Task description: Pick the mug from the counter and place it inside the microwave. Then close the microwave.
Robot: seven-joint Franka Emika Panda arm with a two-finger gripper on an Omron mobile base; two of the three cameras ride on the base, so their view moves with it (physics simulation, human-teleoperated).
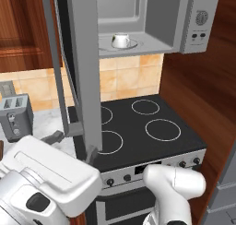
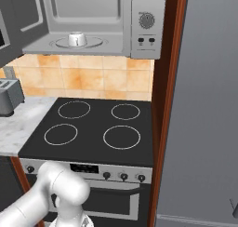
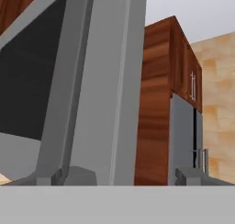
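Marbled counter carries a toaster; mug sits inside microwave.

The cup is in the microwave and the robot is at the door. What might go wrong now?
1. The gripper is open at the edge of the swung-out microwave door; a push there might slip off.
2. The mug sits near the front of the turntable, so a hard slam might jolt it.
3. The door hangs over the stove; the arm sweeping it shut might bump the toaster.

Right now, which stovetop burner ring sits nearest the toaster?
The back-left ring, beside the counter edge on the toaster side; the other three rings lie farther right or forward.
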